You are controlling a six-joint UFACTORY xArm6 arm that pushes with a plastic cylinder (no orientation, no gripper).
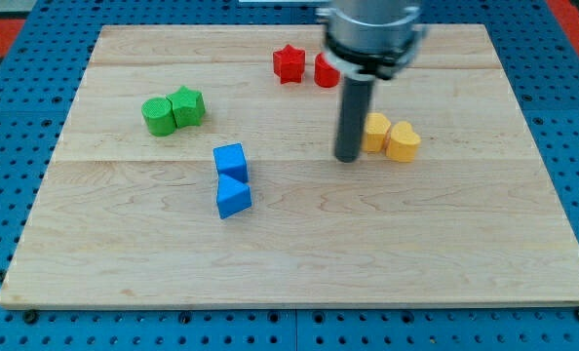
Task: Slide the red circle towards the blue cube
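Observation:
The red circle sits near the view's top, partly hidden behind my arm, just right of a red star. The blue cube lies left of centre, with a second blue block touching it just below. My tip rests on the board below the red circle and to the right of the blue cube, right beside the left edge of a yellow block. The tip touches neither the red circle nor the blue cube.
Two green blocks sit together at the view's upper left. A second yellow block touches the first at the right. The wooden board lies on a blue perforated table.

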